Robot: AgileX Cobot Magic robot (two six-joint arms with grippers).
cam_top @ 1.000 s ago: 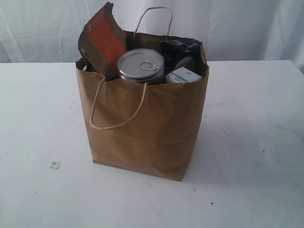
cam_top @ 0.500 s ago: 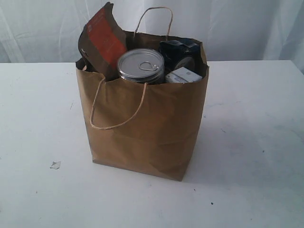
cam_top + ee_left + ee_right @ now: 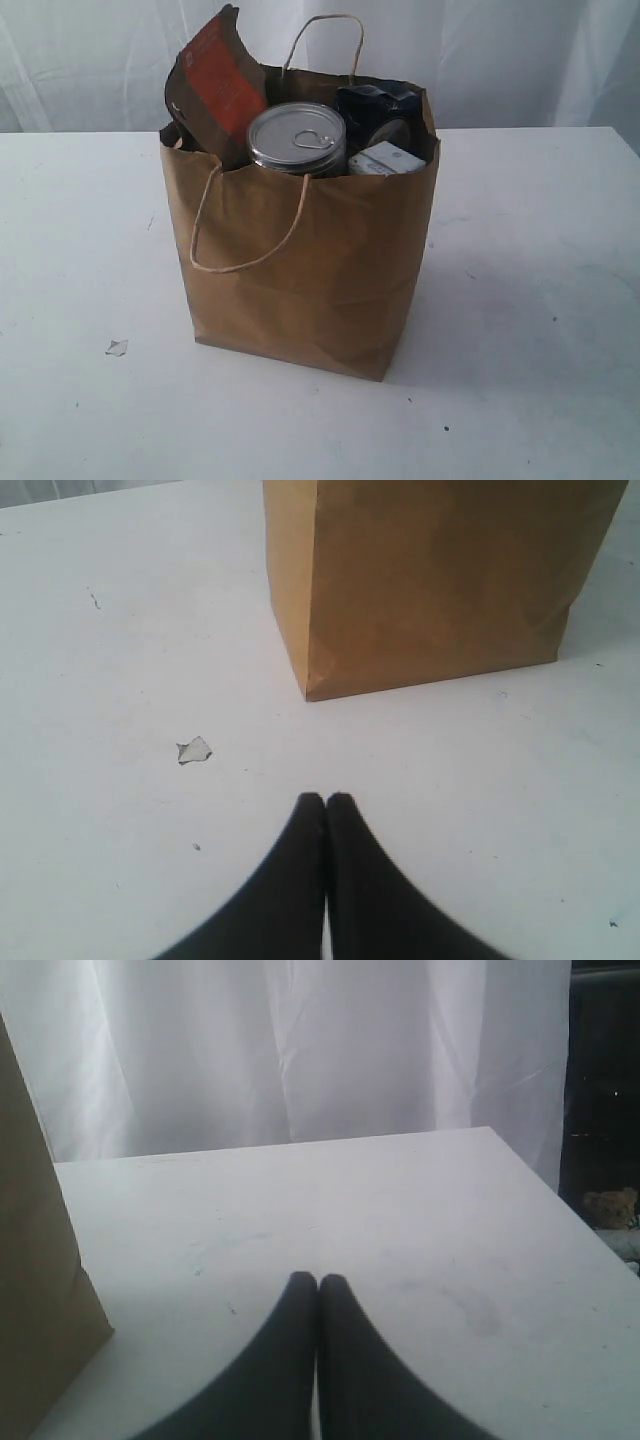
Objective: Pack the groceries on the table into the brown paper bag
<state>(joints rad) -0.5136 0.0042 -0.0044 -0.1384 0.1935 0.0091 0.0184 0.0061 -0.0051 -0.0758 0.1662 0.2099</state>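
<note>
Soft, even daylight comes through the white curtain (image 3: 300, 1050) beyond the right pincer (image 3: 318, 1282). The tall brown kraft paper bag (image 3: 320, 270) casts a faint shadow over the white tabletop (image 3: 520, 300) on that pincer's side. The left pincer (image 3: 326, 800) and the right look blurred close up.

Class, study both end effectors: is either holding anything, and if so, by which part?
Nothing is held. The left end effector and the right end effector are both shut and empty.

The white table (image 3: 540, 300) carries 1 brown paper bag (image 3: 310, 270) and 1 small paper scrap (image 3: 117, 347).
</note>
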